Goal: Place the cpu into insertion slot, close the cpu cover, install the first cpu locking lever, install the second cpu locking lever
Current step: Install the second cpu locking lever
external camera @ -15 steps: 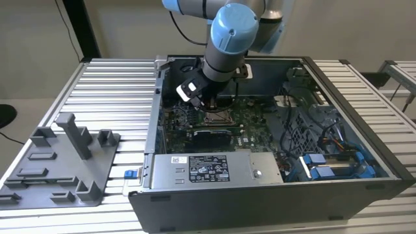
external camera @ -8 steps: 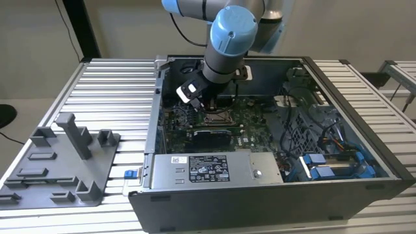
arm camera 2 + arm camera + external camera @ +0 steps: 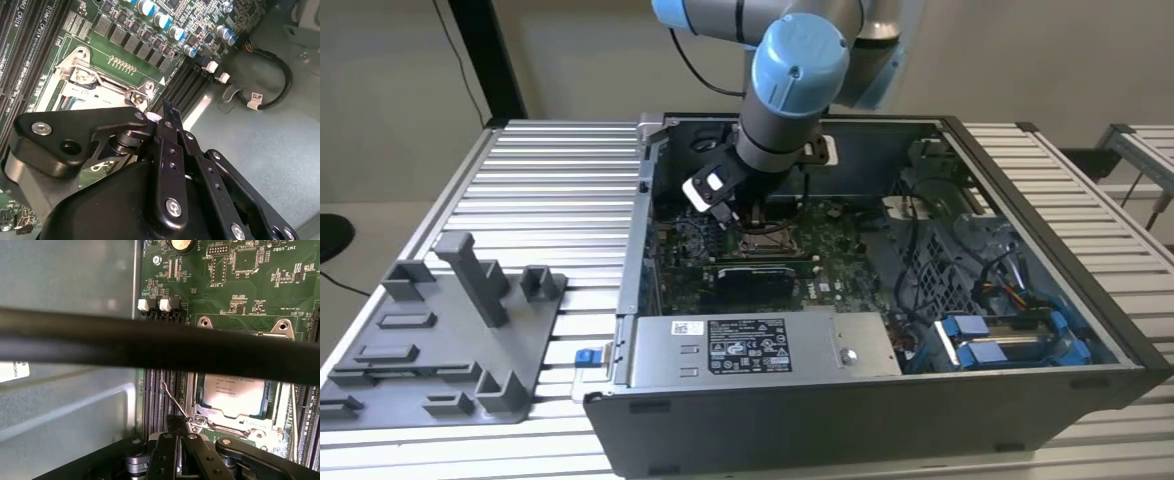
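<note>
Gripper [image 3: 176,432] at insertion slot [image 3: 280,405], cpu [image 3: 239,395] seated inside

Small square silvery-grey cpu [image 3: 235,394] seated flat in silver-rimmed insertion slot [image 3: 280,405]; thin silver cpu cover [image 3: 220,422] closed over its edges.

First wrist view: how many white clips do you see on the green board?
2. One white clip and a second one sit side by side at the board's edge, next to the grey case wall. Others may be hidden.
</note>
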You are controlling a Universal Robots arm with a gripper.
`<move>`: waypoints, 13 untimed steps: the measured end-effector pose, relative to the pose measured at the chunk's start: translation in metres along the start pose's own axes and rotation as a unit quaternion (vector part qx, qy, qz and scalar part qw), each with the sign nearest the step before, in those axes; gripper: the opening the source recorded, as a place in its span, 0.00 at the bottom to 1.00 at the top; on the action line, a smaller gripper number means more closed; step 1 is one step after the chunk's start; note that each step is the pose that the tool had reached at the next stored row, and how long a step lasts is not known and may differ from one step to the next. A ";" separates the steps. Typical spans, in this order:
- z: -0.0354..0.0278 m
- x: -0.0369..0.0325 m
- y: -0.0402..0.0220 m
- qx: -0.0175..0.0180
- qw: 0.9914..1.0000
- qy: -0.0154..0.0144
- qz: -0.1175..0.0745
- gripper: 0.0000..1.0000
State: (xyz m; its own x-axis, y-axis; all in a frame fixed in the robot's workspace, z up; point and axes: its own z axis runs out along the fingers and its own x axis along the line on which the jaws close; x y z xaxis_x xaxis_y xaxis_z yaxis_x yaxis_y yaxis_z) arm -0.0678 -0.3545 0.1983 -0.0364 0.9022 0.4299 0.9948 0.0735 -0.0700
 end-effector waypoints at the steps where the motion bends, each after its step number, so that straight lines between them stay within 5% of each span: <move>1: 0.0001 -0.0001 0.0004 0.000 1.000 0.000 0.000 0.00; 13: 0.0011 -0.0025 0.0077 0.000 1.000 0.000 0.000 0.00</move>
State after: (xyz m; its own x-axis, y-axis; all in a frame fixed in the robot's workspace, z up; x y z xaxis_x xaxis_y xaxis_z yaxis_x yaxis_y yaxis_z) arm -0.0601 -0.3557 0.1957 -0.0363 0.9022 0.4298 0.9948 0.0734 -0.0700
